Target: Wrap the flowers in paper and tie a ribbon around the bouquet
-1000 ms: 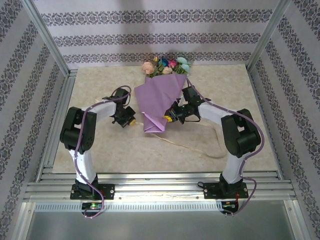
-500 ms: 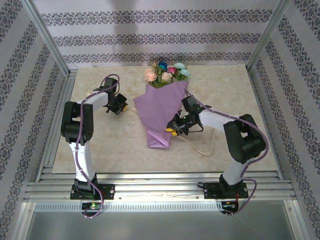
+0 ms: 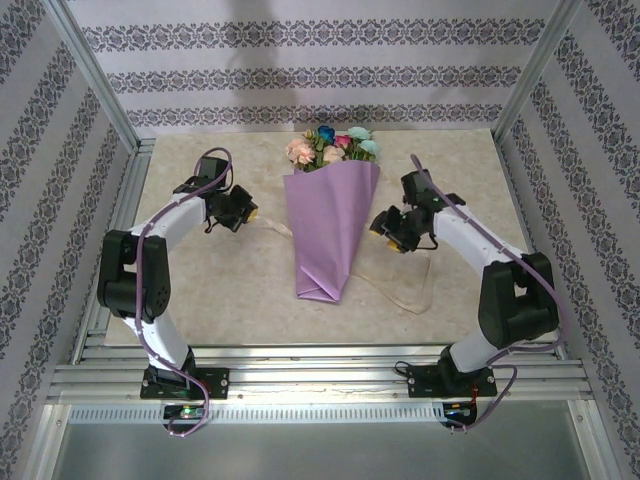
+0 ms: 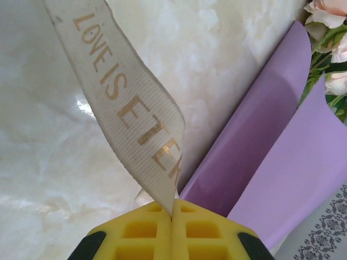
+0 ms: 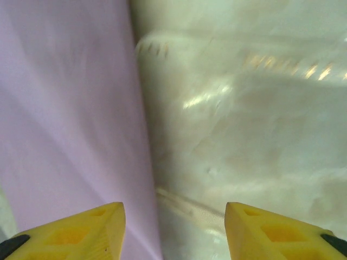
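Left claw (image 4: 172, 212), just left of the bouquet (image 3: 330, 225), is pinched tight on the ribbon (image 4: 124, 108); my right claw (image 5: 173, 216), just right of it, gapes with nothing held. Ribbon slack trails over the table (image 3: 220, 290) on the bouquet's right, near its narrow end.

— What can't you make out?
— On the left wrist, the ribbon (image 4: 135, 116) reads "LOVE IS ETER"; the rest vanishes into the clamped left gripper (image 4: 172, 214), and the frame cuts its far end.
— And from above?
— The paper (image 3: 330, 225) hides the flowers' (image 3: 330, 147) stems, and I lose the ribbon at its edge.
— Right wrist?
— All smeared. I see a pale strip (image 5: 187, 208) on the table (image 5: 260, 135), too blurred to name.
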Motion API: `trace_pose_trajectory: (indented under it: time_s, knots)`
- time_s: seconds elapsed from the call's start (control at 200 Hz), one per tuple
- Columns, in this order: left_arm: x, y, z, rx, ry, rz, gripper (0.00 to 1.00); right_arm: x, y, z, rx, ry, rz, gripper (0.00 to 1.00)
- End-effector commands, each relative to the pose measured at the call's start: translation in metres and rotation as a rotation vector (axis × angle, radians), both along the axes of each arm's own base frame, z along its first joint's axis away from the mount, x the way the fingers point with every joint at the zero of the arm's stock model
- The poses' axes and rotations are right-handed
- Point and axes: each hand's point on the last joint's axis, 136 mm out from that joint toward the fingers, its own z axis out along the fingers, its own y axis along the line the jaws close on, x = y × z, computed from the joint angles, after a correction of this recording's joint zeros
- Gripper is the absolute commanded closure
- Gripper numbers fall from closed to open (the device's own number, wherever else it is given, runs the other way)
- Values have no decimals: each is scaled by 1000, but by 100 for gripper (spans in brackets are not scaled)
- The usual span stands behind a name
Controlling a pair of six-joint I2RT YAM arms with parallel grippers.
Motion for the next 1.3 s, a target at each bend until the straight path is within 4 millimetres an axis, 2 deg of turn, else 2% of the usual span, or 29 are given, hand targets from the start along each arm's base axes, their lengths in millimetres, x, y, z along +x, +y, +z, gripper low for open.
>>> trace_pose_trajectory:
  time_s: [0.0,0.04,0.095,0.175,0.24,0.265,0.315,0.36,0.435,0.5,0.595,0.689,0.789,0.904,1.064,1.154,1.224,1.294]
  knots:
    - [-17,2,-10,28,62,-11,100,11,-14,-20,-76,62,-47,49]
    - [-16,4,-8,42,58,-18,100,18,-9,-22,-52,61,-63,51]
    - [-14,5,-3,55,50,-25,100,30,3,-14,-37,14,-49,54]
    - [-13,8,1,78,51,-28,100,47,37,7,-32,-76,30,55]
    - [-14,11,1,93,58,-28,100,50,67,10,-17,-65,81,60]
    - [-14,13,1,97,65,-24,92,50,77,8,-5,-53,92,63]
    - [-15,18,4,109,73,-26,69,49,95,0,28,-34,104,65]
    - [-17,27,9,141,89,-20,56,48,108,-8,50,-19,107,67]
    - [-17,51,20,220,101,6,44,49,123,-22,68,12,120,69]
    - [-13,76,28,252,111,52,40,51,133,-35,73,37,143,71]
    - [2,109,31,247,119,104,37,55,148,-43,92,50,180,72]
    - [21,146,26,330,155,106,36,56,155,-48,81,54,203,72]
    - [45,173,12,408,170,86,36,55,160,-54,84,67,213,72]
    - [62,202,-1,532,205,71,33,55,164,-57,89,75,219,71]
    - [78,214,-37,538,251,50,32,58,168,-59,97,81,224,71]
    - [84,215,-56,530,264,43,35,58,170,-57,103,81,227,71]
    - [89,214,-68,511,262,48,42,59,172,-55,110,77,232,71]
    - [98,209,-77,476,240,47,56,56,176,-56,113,82,239,71]
